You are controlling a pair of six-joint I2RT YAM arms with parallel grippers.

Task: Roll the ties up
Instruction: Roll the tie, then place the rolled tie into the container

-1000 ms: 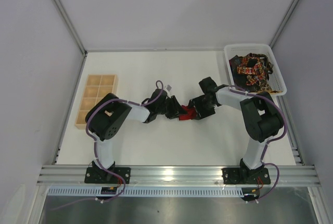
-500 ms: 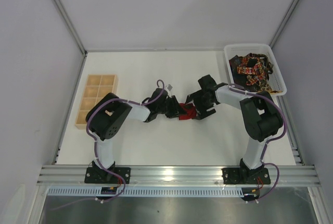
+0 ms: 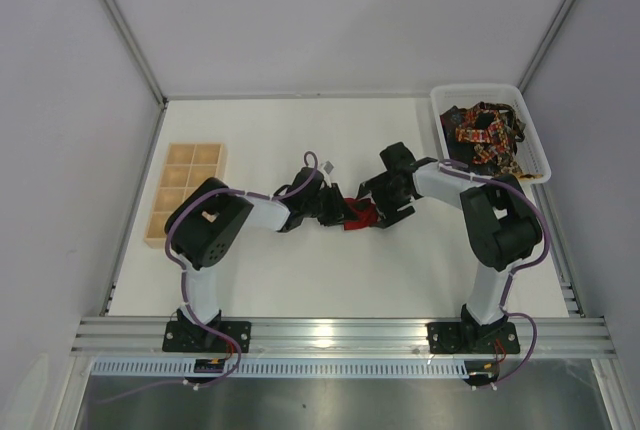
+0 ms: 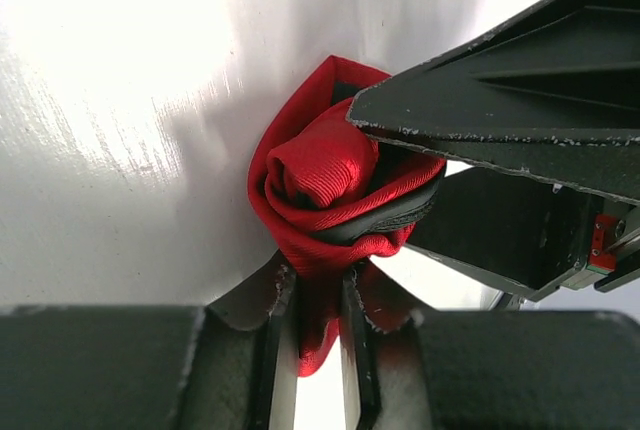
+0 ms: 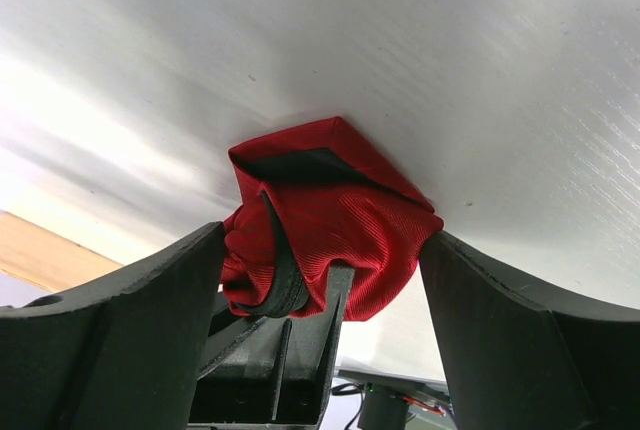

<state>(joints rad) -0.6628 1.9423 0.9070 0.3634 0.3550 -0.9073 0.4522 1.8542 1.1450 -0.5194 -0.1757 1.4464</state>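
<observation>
The plain red tie (image 3: 360, 216) is wound into a loose roll in the middle of the white table. My left gripper (image 3: 346, 214) is shut on the roll's loose tail, and the fabric shows pinched between its fingers in the left wrist view (image 4: 310, 285). The roll (image 4: 320, 175) sits just beyond those fingertips. My right gripper (image 3: 376, 212) comes from the other side. In the right wrist view it (image 5: 322, 238) straddles the roll (image 5: 345, 200), with both fingers touching its sides. One right finger (image 4: 500, 110) lies on each side of the roll.
A clear plastic bin (image 3: 438, 102) at the back right holds several dark patterned ties (image 3: 485, 135). A wooden compartment tray (image 3: 187, 190) lies at the left. Both forearms meet at the table's middle.
My right gripper has shifted slightly back and left against the roll. The left gripper keeps its hold and has barely moved.
</observation>
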